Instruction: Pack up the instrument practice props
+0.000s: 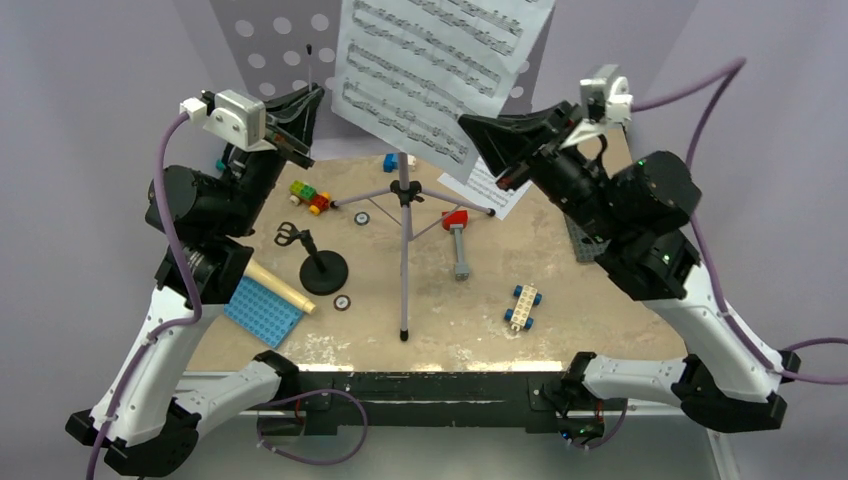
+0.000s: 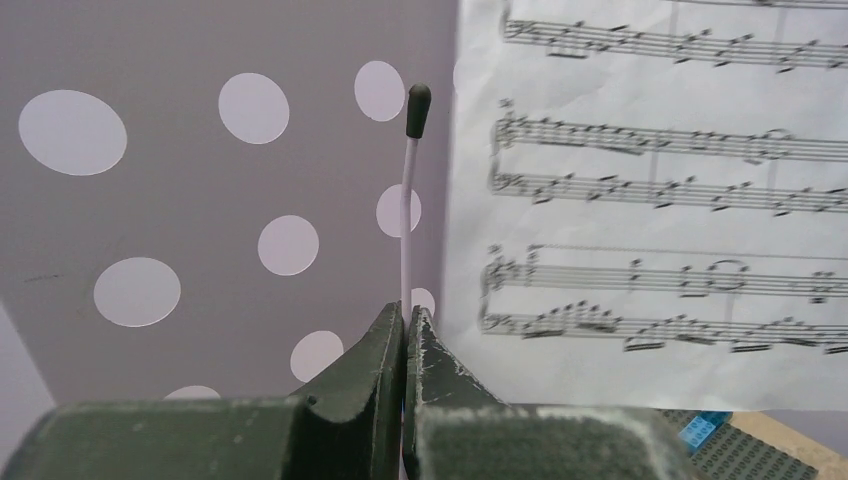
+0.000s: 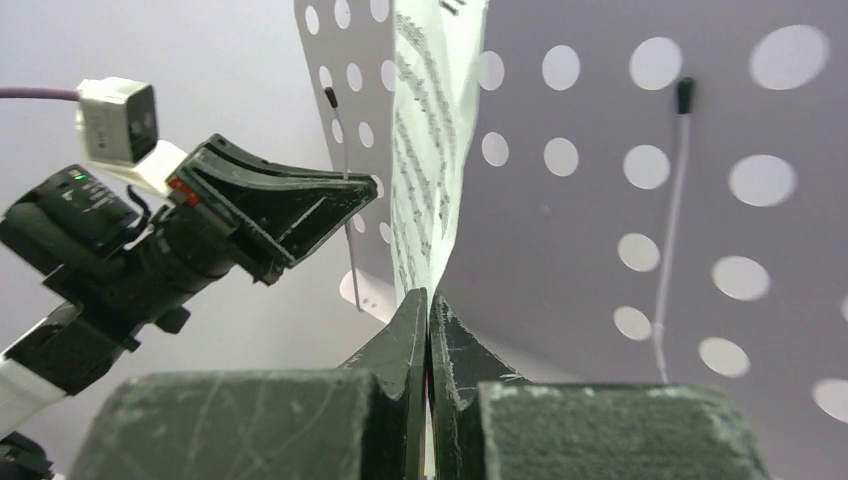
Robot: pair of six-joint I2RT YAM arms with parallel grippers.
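Note:
The lilac perforated music stand (image 1: 404, 230) stands on its tripod at the table's middle, its desk (image 2: 200, 200) raised at the back. A white sheet-music page (image 1: 440, 70) leans on it. My left gripper (image 1: 312, 112) is shut on the stand's thin page-holder wire (image 2: 408, 200), left of the page (image 2: 650, 200). My right gripper (image 1: 470, 125) is shut on the page's lower right edge (image 3: 430, 150). A second page (image 1: 497, 192) lies on the table. The black round-base mic stand (image 1: 322, 270) and the cream-yellow recorder (image 1: 280, 288) lie at front left.
A blue studded plate (image 1: 262, 310) lies by the left arm and a grey one (image 1: 580, 240) under the right arm. Coloured bricks (image 1: 310, 197), a red and grey piece (image 1: 457, 240), a white toy car (image 1: 522, 305) and small wheels (image 1: 342, 302) are scattered about.

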